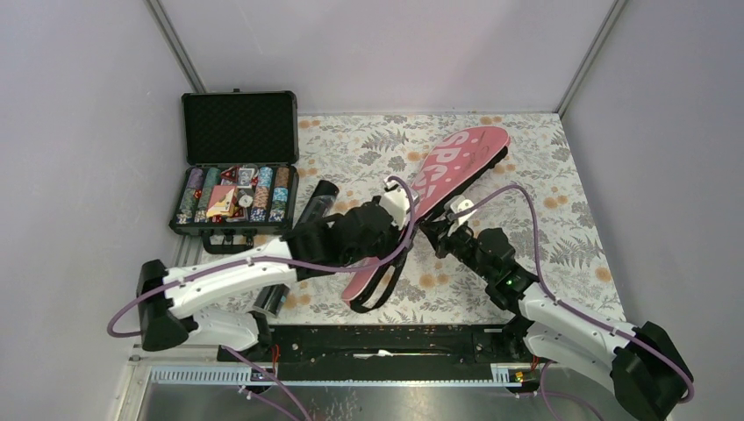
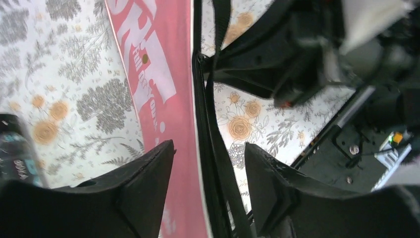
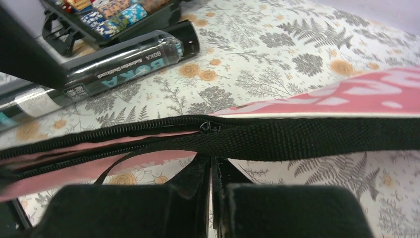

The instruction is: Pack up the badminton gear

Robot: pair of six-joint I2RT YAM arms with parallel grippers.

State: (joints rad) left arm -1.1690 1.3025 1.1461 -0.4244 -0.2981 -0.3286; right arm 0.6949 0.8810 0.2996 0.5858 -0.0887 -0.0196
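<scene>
Nearest, the right tool (image 3: 213, 166) has its fingers pressed together just under the zip slider (image 3: 208, 126) on the pink racket bag's (image 1: 456, 162) edge, though whether they pinch the pull I cannot tell, while the left tool (image 2: 208, 148) stands with fingers apart astride the bag's black rim and strap (image 2: 221, 20). Beyond them the bag lies slantwise across the flowered bench (image 1: 561, 219), and farther left the black tube (image 3: 133, 62) lies just beside the open case of poker chips (image 1: 237, 175).
</scene>
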